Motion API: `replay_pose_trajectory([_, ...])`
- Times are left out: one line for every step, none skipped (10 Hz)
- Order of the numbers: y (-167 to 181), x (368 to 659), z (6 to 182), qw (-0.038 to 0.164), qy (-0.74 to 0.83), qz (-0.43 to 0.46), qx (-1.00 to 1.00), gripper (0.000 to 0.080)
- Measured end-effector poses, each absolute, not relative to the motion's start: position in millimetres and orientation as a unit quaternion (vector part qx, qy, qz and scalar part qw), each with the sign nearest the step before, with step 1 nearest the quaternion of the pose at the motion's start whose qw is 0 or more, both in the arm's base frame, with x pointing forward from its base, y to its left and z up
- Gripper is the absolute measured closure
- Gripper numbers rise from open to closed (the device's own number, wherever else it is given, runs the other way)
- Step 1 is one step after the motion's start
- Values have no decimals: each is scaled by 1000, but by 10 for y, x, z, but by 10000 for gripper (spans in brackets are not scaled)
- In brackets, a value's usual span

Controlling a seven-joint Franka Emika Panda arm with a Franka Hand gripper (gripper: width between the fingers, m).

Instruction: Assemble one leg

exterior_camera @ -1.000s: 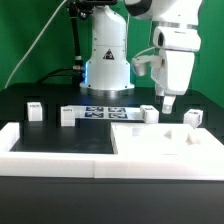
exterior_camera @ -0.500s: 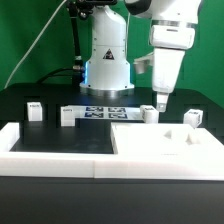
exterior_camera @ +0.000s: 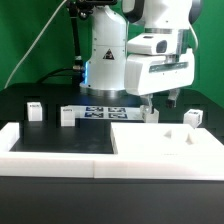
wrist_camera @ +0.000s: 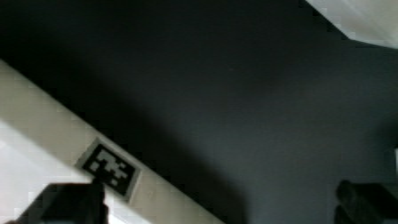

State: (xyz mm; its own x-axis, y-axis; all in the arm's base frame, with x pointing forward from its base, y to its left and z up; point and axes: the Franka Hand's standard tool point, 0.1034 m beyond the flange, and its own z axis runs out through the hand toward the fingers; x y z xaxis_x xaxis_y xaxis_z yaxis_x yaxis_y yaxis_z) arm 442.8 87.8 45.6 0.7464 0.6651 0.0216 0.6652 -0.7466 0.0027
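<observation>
A robot arm's two-finger gripper [exterior_camera: 162, 100] hangs above a black table [exterior_camera: 40, 95], its dark fingers [wrist_camera: 71, 205] spread wide apart and holding nothing; the wrist view shows the tagged edge of the large white panel near the left finger, beside bare tabletop. The nearest small white rectangular plastic leg [exterior_camera: 150, 114] with a black-and-white tag stands upright behind the finger on the exterior view's left, close beside the large flat white square panel [exterior_camera: 150, 145]; three similar white posts [exterior_camera: 35, 110] stand elsewhere on the table.

The risk, as I judge it: the panel's edge, not the leg, lies under one finger; a straight descent could land that finger on the panel, tipping it or shoving it out of place; the grip needs centring first.

Compared with half a second ago, the wrist has turned; the gripper then showed its narrow side, and now its broad face and both fingers face the exterior view; the leg has not moved.
</observation>
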Motion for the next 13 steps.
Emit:
replay_pose_trajectory([891,4432,462,5,-324,-11,-946,151])
replay_pose_trajectory([898,4430,460,6,-307,-11,-952,151])
replay_pose_trajectory([908,4421,461,11,-237,-11,-971,151])
replay_pose_trajectory([920,4344,451,17,-154,-16,-988,151])
replay_pose_trajectory([957,4283,441,20,-100,-13,-995,151])
replay_pose_trajectory([1031,4258,437,24,-41,-14,-999,151])
replay_pose_trajectory([1112,4222,429,29,28,-9,-999,151])
replay_pose_trajectory([1161,4204,420,32,68,-7,-997,151])
replay_pose_trajectory([1209,4182,408,36,128,-2,-991,151])
replay_pose_trajectory([1253,4176,396,43,187,-2,-981,151])
replay_pose_trajectory([1268,4178,373,51,230,-9,-972,151])
replay_pose_trajectory([1279,4178,376,52,235,-7,-970,151])
replay_pose_trajectory([1283,4178,377,55,270,-5,-961,151])
